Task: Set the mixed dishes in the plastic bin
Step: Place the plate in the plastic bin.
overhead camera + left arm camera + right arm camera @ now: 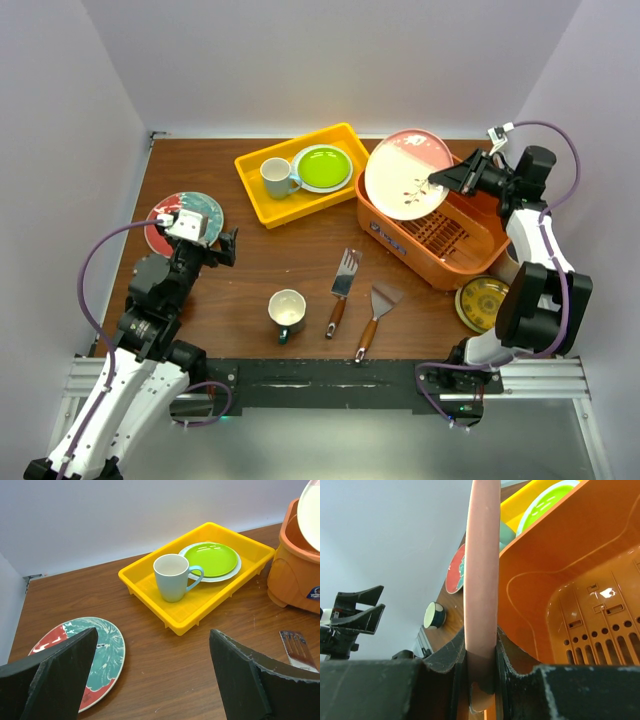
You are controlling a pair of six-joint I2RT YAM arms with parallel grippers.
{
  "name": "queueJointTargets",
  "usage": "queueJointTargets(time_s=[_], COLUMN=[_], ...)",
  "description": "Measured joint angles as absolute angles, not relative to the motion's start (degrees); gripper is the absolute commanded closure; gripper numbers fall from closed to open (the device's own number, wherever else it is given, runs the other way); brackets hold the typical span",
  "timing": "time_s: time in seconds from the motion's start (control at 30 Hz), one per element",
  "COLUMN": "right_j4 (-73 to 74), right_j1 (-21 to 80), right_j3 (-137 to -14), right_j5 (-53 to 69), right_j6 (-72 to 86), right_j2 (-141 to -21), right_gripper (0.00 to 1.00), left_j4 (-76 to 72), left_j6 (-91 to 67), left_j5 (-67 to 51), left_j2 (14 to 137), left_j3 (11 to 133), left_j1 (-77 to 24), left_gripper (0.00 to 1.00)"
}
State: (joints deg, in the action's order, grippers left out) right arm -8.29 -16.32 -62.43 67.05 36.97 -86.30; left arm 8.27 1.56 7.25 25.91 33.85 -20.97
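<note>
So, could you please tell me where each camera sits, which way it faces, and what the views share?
Top external: above and behind the bases, looking down on the table; both arms show, left end effector open, right end effector clamping the pink-rimmed plate at the orange bin.
Left wrist: low, facing the yellow tray and red-and-teal plate; its own spread fingers frame the bottom.
Right wrist: sighting along the clamped plate's edge into the bin; its own fingers show.
Shared: all three see the tray.

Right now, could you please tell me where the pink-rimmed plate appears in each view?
Top: plate upper right, held over the bin.
Left wrist: plate top right corner, cut off.
Right wrist: plate centre, edge-on in the right gripper.
Shared landmark: the orange bin.
</note>
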Motion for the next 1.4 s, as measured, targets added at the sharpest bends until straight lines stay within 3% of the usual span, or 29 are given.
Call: queueJointTargets(time_s=[0.6, 1.0, 1.2, 1.4], right_j4=[-4.6, 10.92, 16.8, 20.1], right_j1=[-16.51, -15.03, -11.73, -10.17], right_j3=[-63.92, -65.04, -68.62, -70.83], right_j5=[64.58, 49.82, 45.47, 40.91], right_j6=[33.58, 19.68, 14.96, 11.51], right_j2=[-92.68, -95.5, -98.1, -98.3], right_gripper=[1.0, 0.98, 0.87, 0.65], left_j4=[8.19, 8.19, 8.19, 8.16], left_j6=[1.56, 1.56, 1.56, 1.56], left_j5=[7.2, 7.16, 7.05, 6.92], left_j2=[25.91, 25.96, 26.02, 26.04], left_j3=[33.85, 33.85, 33.85, 33.85], left_j1=[-20.97, -20.97, -20.97, -20.97], left_gripper=[0.01, 0.01, 0.01, 0.01])
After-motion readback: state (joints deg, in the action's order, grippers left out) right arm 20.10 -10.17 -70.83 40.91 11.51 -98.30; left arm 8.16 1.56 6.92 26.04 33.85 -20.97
